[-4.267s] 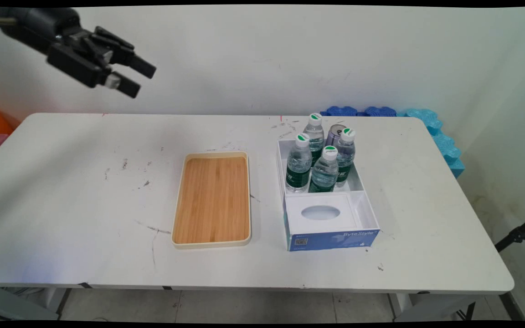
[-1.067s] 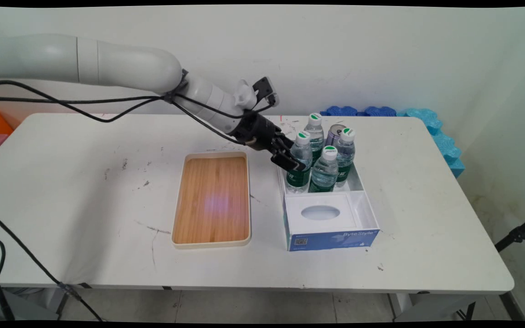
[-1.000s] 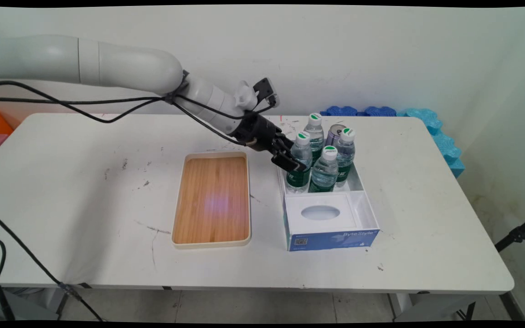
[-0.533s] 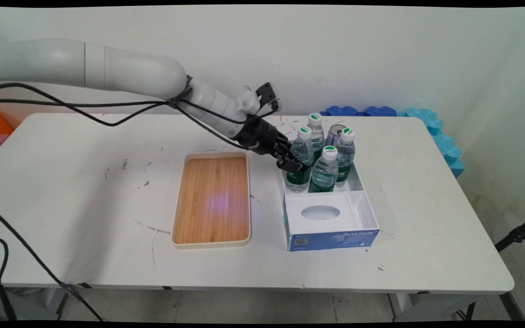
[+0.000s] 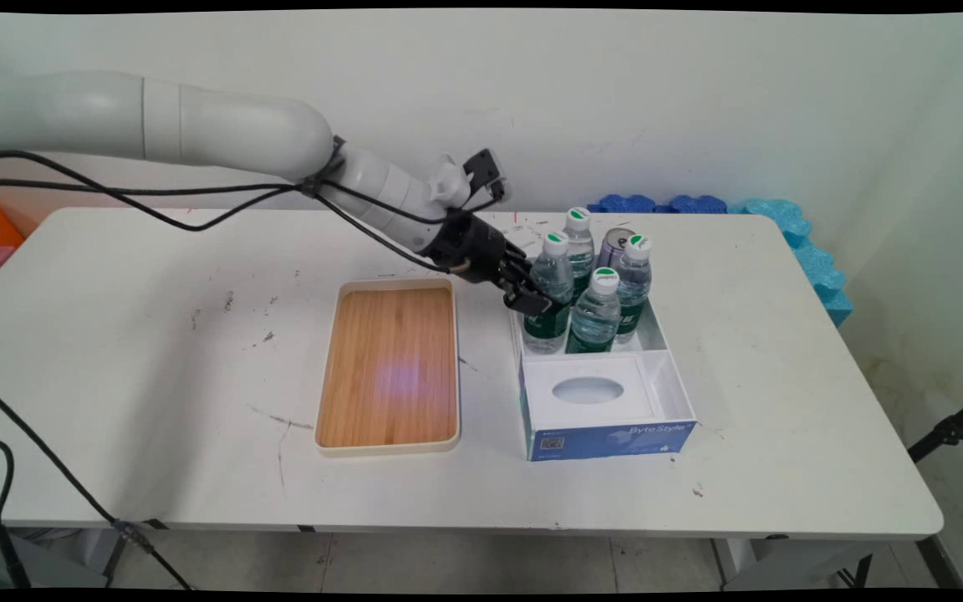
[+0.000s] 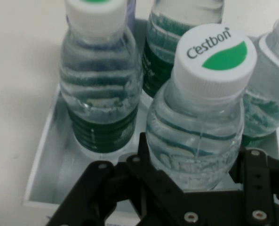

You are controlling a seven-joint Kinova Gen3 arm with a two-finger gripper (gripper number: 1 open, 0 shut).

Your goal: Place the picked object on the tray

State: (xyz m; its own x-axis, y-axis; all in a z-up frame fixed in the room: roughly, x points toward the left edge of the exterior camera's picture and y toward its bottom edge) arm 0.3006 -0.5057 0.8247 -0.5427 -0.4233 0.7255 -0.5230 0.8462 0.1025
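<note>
My black gripper (image 5: pixel 540 301) is shut on a clear water bottle (image 5: pixel 552 276) with a green label and a white, green-marked cap, the near-left one of several in the rear compartment of a white box (image 5: pixel 615 439) with a blue front. This bottle's cap stands a little higher than before. In the hand view the held bottle (image 6: pixel 198 136), its cap lettered Cestbon, sits between the fingers (image 6: pixel 143 153) of the gripper (image 6: pixel 195 157). Another bottle (image 6: pixel 99 94) stands to its left in the white compartment, with more behind and to the right.
Three more bottles (image 5: pixel 597 313) and a silver can (image 5: pixel 615 244) crowd the same compartment. A wooden tray (image 5: pixel 389 368) with a cream rim lies left of the box. Blue foam pieces (image 5: pixel 782 221) sit at the table's far right edge, and black cables hang from the arm.
The arm came down from the upper left to the box, and the gripper holds the near-left bottle. Over the last second that bottle has risen slightly.
</note>
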